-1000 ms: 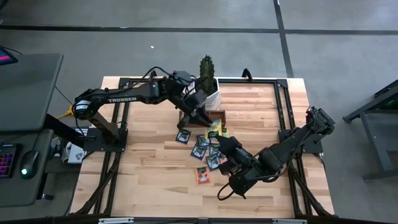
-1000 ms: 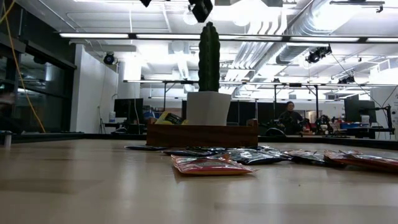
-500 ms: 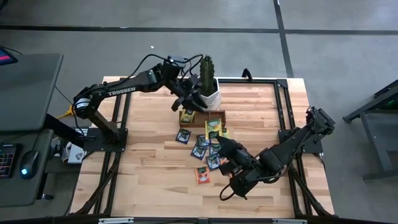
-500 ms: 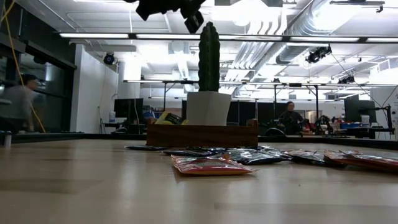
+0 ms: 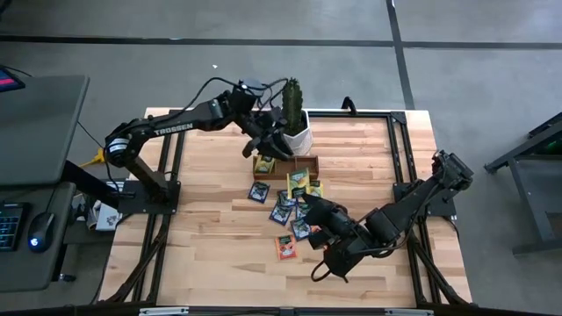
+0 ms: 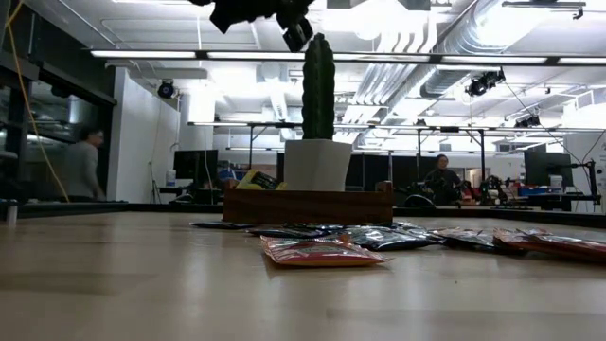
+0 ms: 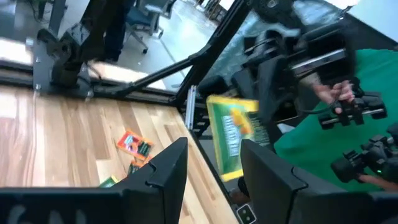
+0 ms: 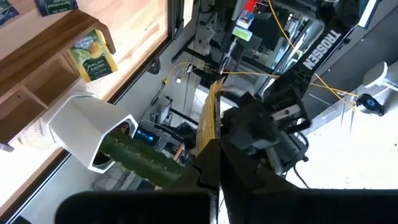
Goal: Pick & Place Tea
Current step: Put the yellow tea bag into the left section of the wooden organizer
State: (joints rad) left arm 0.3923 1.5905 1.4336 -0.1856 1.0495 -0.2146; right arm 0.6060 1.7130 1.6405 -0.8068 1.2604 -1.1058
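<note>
My right gripper (image 5: 309,204) is shut on a yellow-green tea sachet (image 7: 233,137), held in the air near the brown wooden tray (image 5: 313,160). Another yellow-green sachet (image 5: 263,162) leans in the tray's left compartment. Several dark, yellow-green and orange sachets (image 5: 290,218) lie flat on the table in front of the tray. My left gripper (image 5: 263,140) hangs open and empty above the tray's far left corner, beside the cactus pot, and shows at the top of the low view (image 6: 275,14). My right gripper pinches one edge of the yellow-green sachet (image 8: 210,134) between its two shut fingers. They come slanting from the table's near right, almost level. The sachet stands out beyond the fingertips, edge-on to the wrist camera. It is lifted clear of the table and tray.
A white pot with a tall green cactus (image 5: 294,123) stands right behind the tray. An orange sachet (image 5: 285,248) lies nearest the front of the pile. Black frame rails (image 5: 399,175) run along the table's sides. A person in green (image 7: 348,143) is beyond the table.
My left gripper has drawn back from over the tray toward the table's far left, up beside the cactus. A yellow-green sachet now shows in the tray's left compartment, where that gripper stood.
</note>
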